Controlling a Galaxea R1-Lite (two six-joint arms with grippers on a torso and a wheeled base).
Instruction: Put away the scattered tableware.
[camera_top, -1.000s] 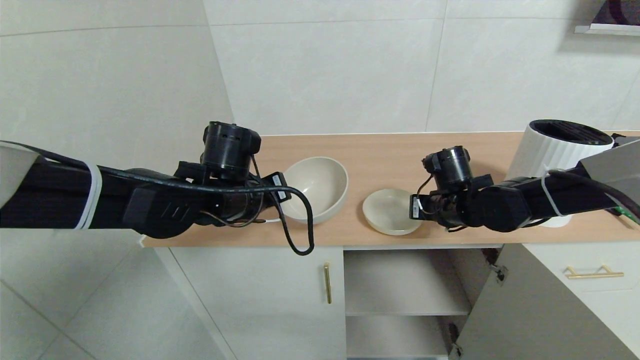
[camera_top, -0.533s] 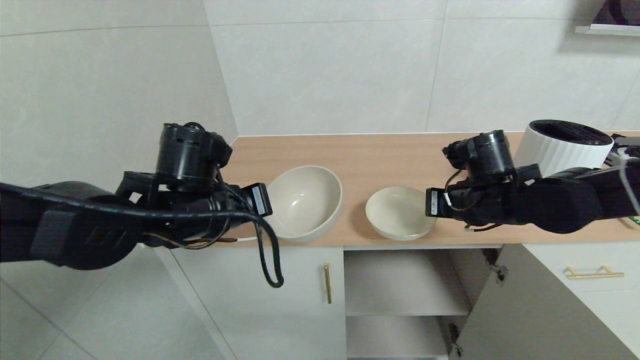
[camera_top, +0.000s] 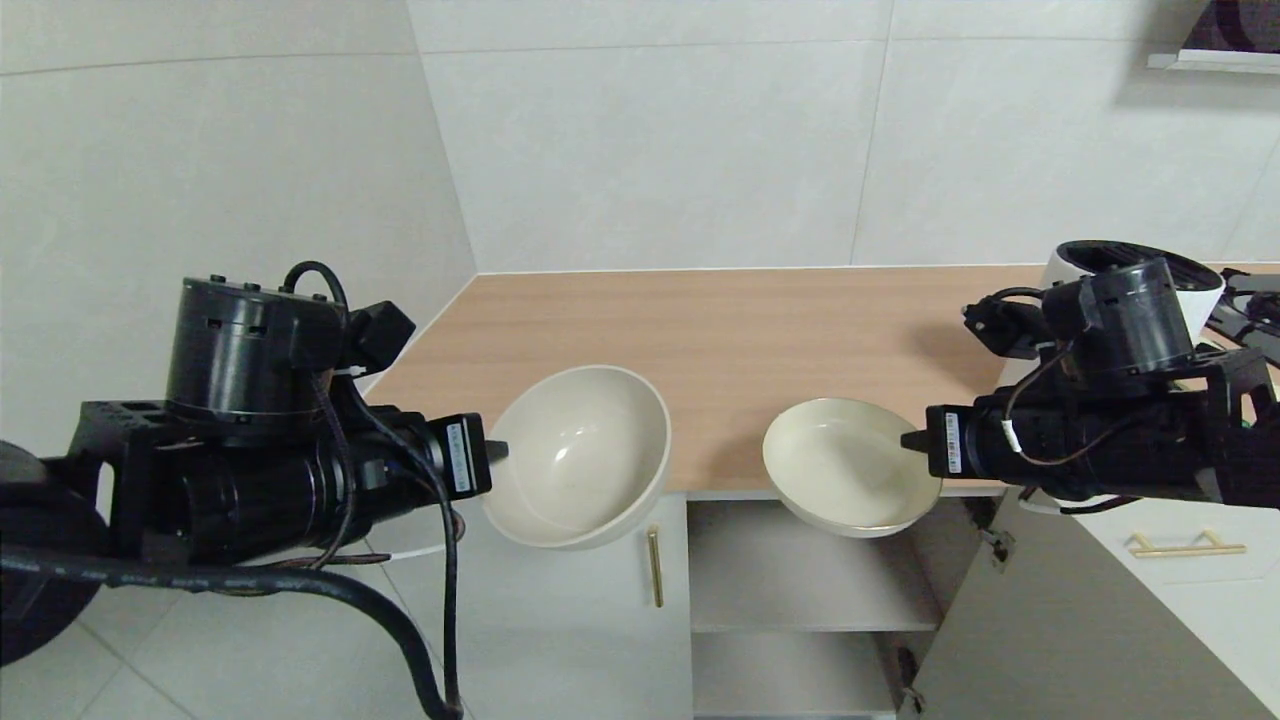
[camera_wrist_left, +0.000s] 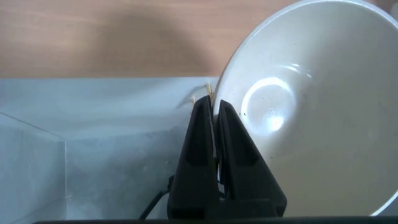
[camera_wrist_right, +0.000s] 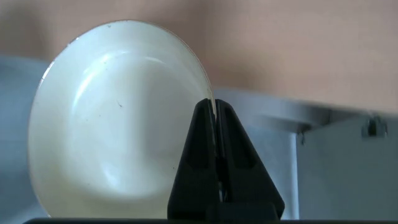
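The left gripper (camera_top: 500, 452) is pinched narrow on the rim of the large bowl (camera_top: 580, 455). The bowl hangs at the gripper's 3 o'clock, its mouth tipped toward 11 o'clock, just past the front edge of the countertop (camera_top: 720, 330). The right gripper (camera_top: 908, 440) is clamped the same way on the small bowl (camera_top: 845, 465). That bowl sits at its 9 o'clock, mouth roughly up, above the open cabinet (camera_top: 790, 560). The two bowls are apart, with air between them. Both wrists carry white stickers (camera_top: 459, 456) (print too small to read). The cabinet's door (camera_top: 1060, 620) stands open at 5 o'clock of the small bowl.
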